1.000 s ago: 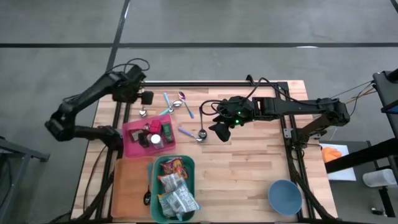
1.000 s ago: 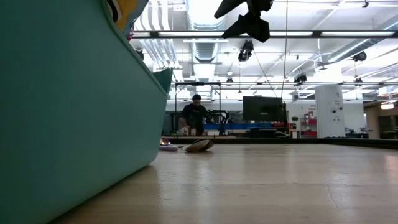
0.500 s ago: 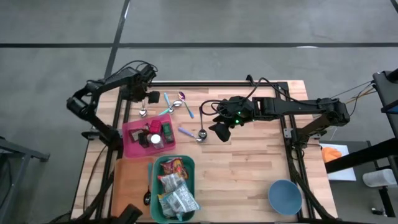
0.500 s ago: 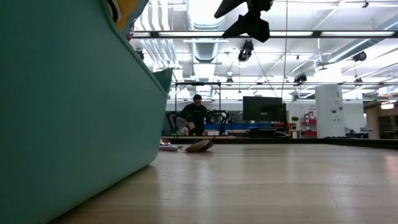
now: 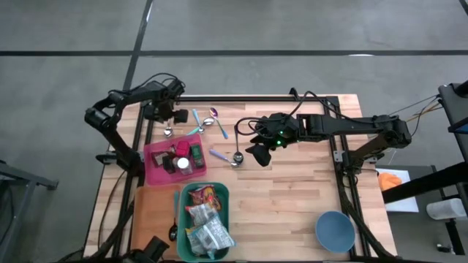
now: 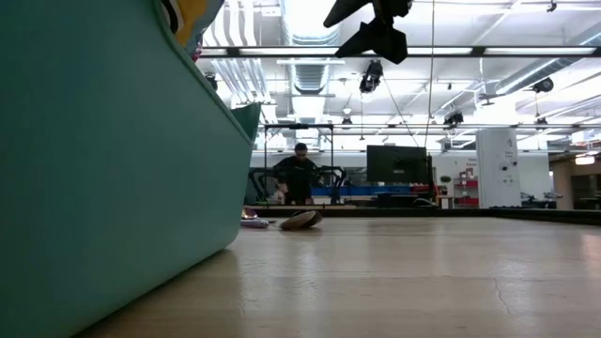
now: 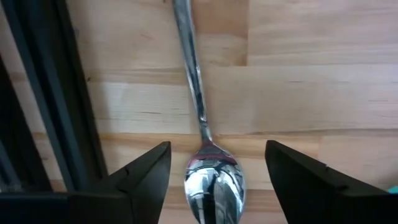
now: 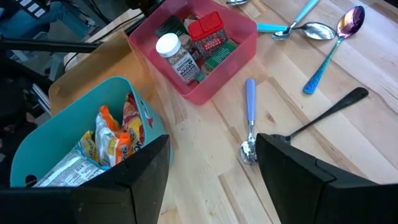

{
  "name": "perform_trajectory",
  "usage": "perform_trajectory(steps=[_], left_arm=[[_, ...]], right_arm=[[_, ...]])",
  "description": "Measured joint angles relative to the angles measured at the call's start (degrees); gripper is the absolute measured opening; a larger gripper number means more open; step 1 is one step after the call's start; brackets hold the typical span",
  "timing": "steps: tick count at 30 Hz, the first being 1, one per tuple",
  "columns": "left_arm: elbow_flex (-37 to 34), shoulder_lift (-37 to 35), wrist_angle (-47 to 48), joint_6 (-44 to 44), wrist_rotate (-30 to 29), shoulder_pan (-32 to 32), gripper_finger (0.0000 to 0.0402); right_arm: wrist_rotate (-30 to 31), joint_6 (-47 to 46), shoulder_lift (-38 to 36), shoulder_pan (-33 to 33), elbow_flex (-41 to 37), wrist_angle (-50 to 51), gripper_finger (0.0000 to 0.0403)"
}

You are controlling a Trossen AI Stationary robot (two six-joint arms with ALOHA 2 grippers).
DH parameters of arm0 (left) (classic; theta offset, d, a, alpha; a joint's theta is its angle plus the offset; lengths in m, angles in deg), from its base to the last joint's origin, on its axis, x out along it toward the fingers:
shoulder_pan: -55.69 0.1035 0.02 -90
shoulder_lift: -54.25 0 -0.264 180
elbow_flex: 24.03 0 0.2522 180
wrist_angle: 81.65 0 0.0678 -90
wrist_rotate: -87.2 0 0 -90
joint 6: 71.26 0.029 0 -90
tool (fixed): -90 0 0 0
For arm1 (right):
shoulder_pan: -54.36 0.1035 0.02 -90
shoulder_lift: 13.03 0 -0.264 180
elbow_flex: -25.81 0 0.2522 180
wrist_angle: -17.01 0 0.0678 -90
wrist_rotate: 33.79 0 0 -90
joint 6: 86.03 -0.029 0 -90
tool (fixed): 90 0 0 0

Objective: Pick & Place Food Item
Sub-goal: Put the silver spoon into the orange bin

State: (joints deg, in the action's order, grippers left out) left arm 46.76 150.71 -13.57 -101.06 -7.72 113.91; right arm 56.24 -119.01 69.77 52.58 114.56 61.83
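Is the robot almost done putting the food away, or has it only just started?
It looks early. Snack packets already lie in the teal bin and jars in the pink bin, but I can't tell who put them there. Neither gripper holds food: the left gripper is open above a silver spoon at the table's far left corner, and the right gripper hovers open mid-table. Picking and placing a food item is still left.

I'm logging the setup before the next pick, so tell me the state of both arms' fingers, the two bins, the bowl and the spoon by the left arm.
left gripper: fingers open, nothing gripped, silver spoon lined up between them.
silver spoon: lying flat on the table.
right gripper: fingers open, empty, above the table.
pink bin: upright, holding spice jars.
teal bin: upright, filled with snack packets.
blue bowl: upright, empty.
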Motion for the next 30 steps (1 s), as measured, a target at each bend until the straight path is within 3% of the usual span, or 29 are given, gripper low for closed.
perform_trajectory(steps=[8, 15, 23, 30], left_arm=[[-0.04, 0.0, -0.12, -0.21, -0.39, 0.0, 0.0238], [3.16, -0.15, 5.56, -0.59, 8.54, 3.3, 0.0237], [3.62, -1.41, 7.58, 1.49, 13.51, 4.15, 0.0237], [2.22, -6.27, 6.04, -3.07, 12.6, 0.71, 0.0237]], right_arm=[[0.0, -0.01, 0.0, 0.0, -0.01, -0.01, 0.0233], [0.0, 0.0, 0.0, 0.01, 0.0, -0.01, 0.0233], [-0.08, 0.21, 0.0, 0.02, 0.0, -0.01, 0.0233], [-0.11, 0.15, 0.0, 0.02, 0.01, 0.01, 0.0233]])
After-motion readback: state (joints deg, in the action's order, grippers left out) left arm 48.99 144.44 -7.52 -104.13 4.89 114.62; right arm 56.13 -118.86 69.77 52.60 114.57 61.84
